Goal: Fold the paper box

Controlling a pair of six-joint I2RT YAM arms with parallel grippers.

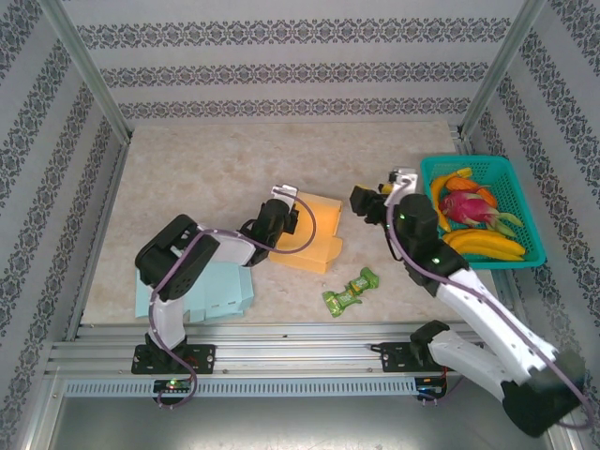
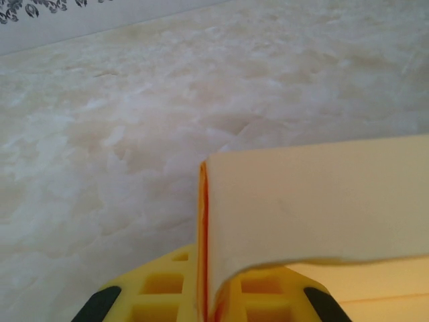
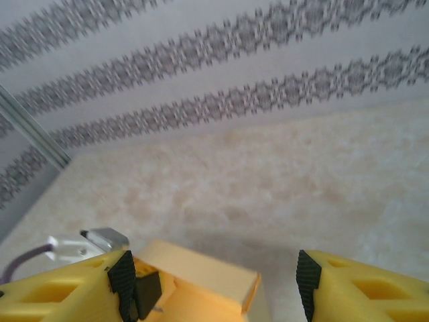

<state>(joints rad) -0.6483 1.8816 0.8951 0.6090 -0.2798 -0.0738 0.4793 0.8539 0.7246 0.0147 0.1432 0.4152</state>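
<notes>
Centrally on the counter [image 1: 216, 169] sits the orange-yellow paper box [image 1: 314, 239], partly raised, with one tall panel standing at its far left corner. The left hand [image 1: 289, 211] is clamped on that panel: in the left wrist view the pale flap [image 2: 315, 201] runs edge-on down between the yellow fingers [image 2: 161, 295], its orange edge pinched at the left hand [image 2: 208, 305], and bare marbled counter [image 2: 134, 134] stretches beyond it. The right hand [image 1: 359, 201] hovers just beside the box's right edge with its fingers spread apart and nothing between them. From the right wrist, the two dark pads [image 3: 124, 275] stand wide on either side of the right hand [image 3: 214, 282], and the box's top corner [image 3: 201, 265] shows below them, with open counter [image 3: 301, 181] reaching to the patterned wall [image 3: 234, 74]. Room to move is widest on the far half of the counter, between the box and the back wall, and on the left side. At the right edge a green basket [image 1: 487, 160] of fruit stands close to the right arm. A green candy wrapper [image 1: 349, 292] lies near the front, between the arms and apart from the box. Light blue sheets [image 1: 220, 286] lie at the near left, partly under the left arm.
</notes>
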